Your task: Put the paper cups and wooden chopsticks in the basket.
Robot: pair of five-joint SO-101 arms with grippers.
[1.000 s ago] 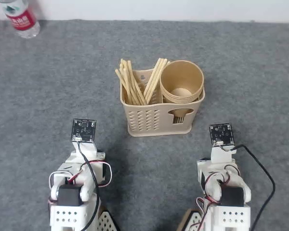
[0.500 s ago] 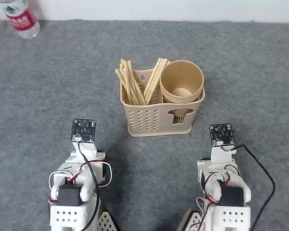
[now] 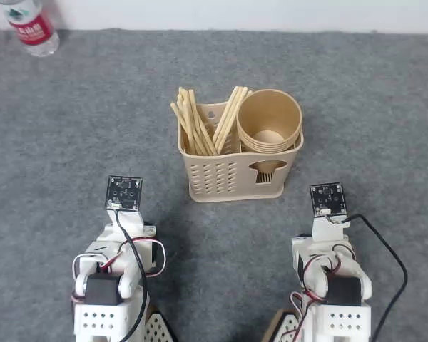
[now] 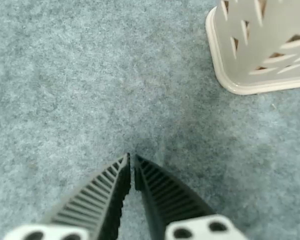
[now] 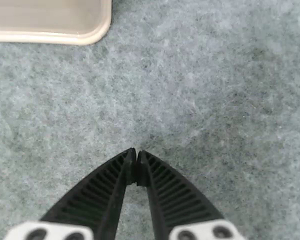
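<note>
A beige slotted basket (image 3: pixel 228 174) stands mid-table on the grey carpet. Stacked paper cups (image 3: pixel 269 122) sit in its right compartment, and several wooden chopsticks (image 3: pixel 207 122) lean upright in its left one. Both arms rest folded at the near edge, well short of the basket. My left gripper (image 4: pixel 131 161) is shut with nothing in it, hovering over bare carpet with a corner of the basket (image 4: pixel 260 45) beyond. My right gripper (image 5: pixel 136 153) is likewise shut and holds nothing, with the basket's base (image 5: pixel 50 20) ahead of it.
A plastic water bottle (image 3: pixel 30 25) with a red label stands at the far left corner by the white wall. Grey carpet spreads around the basket on every side.
</note>
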